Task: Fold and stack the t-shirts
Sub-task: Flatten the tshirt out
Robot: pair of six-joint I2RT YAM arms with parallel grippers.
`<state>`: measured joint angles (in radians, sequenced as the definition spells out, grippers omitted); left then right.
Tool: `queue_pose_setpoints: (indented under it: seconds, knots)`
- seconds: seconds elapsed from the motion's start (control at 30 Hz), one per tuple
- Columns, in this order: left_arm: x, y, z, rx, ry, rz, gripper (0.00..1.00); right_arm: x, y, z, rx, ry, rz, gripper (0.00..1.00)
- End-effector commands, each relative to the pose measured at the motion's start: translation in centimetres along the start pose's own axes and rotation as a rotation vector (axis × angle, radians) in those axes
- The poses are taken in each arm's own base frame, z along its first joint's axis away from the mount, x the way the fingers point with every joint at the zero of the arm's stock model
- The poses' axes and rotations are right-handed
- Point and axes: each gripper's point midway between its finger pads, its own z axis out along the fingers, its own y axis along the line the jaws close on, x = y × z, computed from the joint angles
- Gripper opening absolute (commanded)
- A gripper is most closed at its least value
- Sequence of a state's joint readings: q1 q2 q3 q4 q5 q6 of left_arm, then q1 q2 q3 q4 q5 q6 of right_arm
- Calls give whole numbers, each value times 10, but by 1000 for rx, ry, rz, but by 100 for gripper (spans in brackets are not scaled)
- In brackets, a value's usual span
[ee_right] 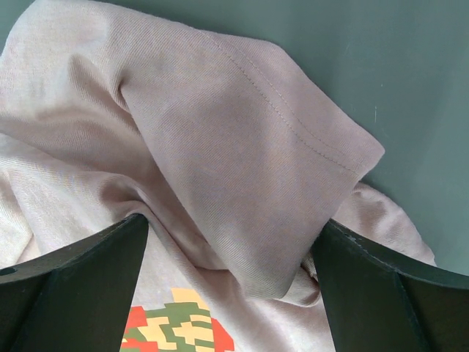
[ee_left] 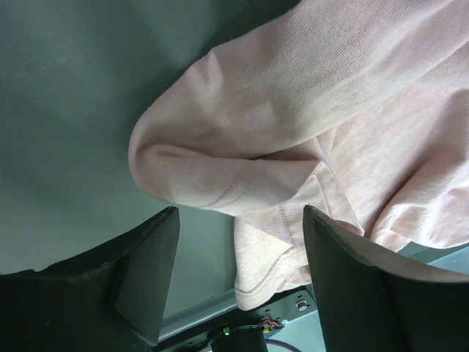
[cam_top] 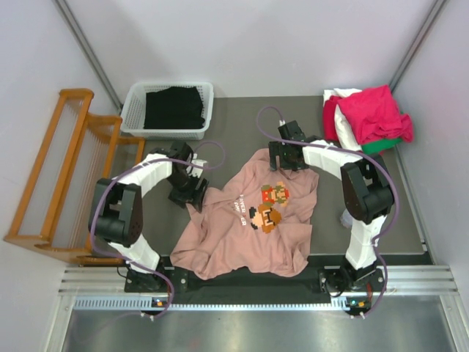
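Lying crumpled in the middle of the table (cam_top: pixel 234 121), the pink shirt (cam_top: pixel 249 220) has its chest print of pixel figures face up and spreads widest toward the near edge. The left gripper (cam_top: pixel 192 196) sits at the shirt's left edge with its jaws spread wide. In the left wrist view a rolled sleeve fold (ee_left: pixel 220 169) lies between and beyond the fingers (ee_left: pixel 146 264), pinched by neither. The right gripper (cam_top: pixel 287 158) is low over the shirt's far right part, jaws likewise apart, and the right sleeve (ee_right: pixel 242 147) with its stitched hem lies loose between them. In the far right corner is a pile: a crimson shirt (cam_top: pixel 374 114) on top, a white shirt (cam_top: pixel 338 103) at its left, and a green shirt (cam_top: pixel 381 145) showing under the near side. At the far left a white basket (cam_top: pixel 135 110) holds black cloth (cam_top: pixel 172 108). A wooden rack (cam_top: pixel 62 176) stands left of the table.
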<state>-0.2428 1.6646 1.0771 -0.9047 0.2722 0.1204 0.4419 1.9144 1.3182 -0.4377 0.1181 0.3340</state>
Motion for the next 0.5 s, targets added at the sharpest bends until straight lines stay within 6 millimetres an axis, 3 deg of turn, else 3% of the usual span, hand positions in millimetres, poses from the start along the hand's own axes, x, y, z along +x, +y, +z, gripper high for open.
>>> queue_pose_setpoints:
  seconds: [0.0, 0.13, 0.47]
  knots:
    - [-8, -2, -5, 9, -23, -4, 69, -26, 7, -12, -35, -74, 18, 90]
    - [-8, 0, -1, 9, -9, -4, 59, -26, 6, -13, -32, -75, 17, 90]
    - [-3, 2, 8, 12, 20, -7, 60, -29, 7, -17, -36, -84, 18, 90]
